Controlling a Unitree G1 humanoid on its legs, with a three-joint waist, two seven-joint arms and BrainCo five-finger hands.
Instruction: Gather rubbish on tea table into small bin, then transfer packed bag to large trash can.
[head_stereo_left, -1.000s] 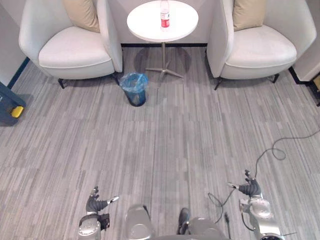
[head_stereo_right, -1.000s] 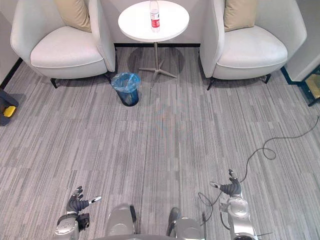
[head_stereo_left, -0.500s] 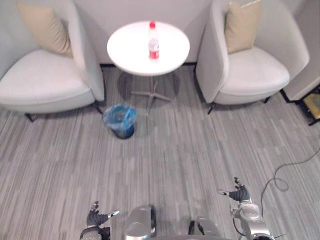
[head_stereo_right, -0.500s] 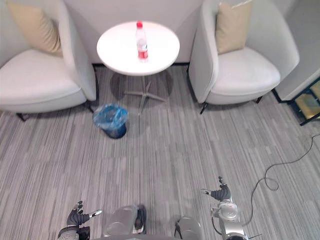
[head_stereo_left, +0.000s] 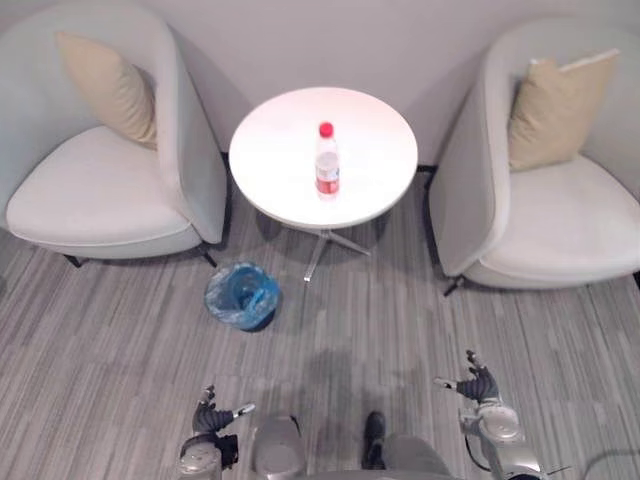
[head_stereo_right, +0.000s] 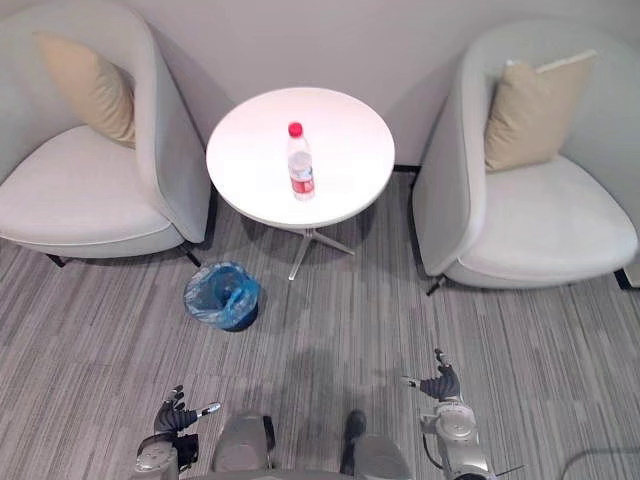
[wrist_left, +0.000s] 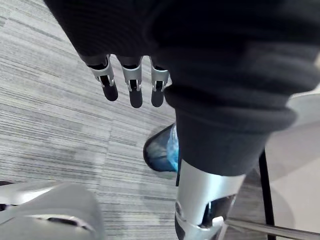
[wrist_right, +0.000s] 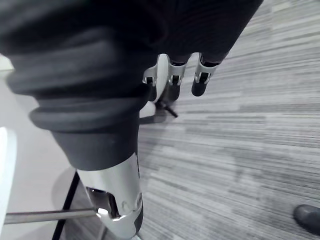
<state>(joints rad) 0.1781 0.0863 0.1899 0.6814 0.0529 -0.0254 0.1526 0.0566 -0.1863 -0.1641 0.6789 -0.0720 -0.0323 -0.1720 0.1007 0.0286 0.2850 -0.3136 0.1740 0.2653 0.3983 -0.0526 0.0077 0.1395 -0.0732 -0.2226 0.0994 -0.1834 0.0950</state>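
Left eye view: plastic bottle (head_stereo_left: 326, 160) upright on the tea table (head_stereo_left: 380, 130), my hands empty.
Red-capped, it stands near the middle of the round white top; the blue-lined small bin (head_stereo_left: 242, 295) sits on the carpet (head_stereo_left: 400, 310) just off the table's foot. My left hand (head_stereo_left: 211, 418) and right hand (head_stereo_left: 476, 384) hang low, fingers spread, holding nothing. I reckon the bottle's light, smooth, easily tipped, so I'd wrap round its labelled middle.

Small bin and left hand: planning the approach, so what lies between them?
Bare grey carpet alone, in the left eye view, between the small bin and the left hand.
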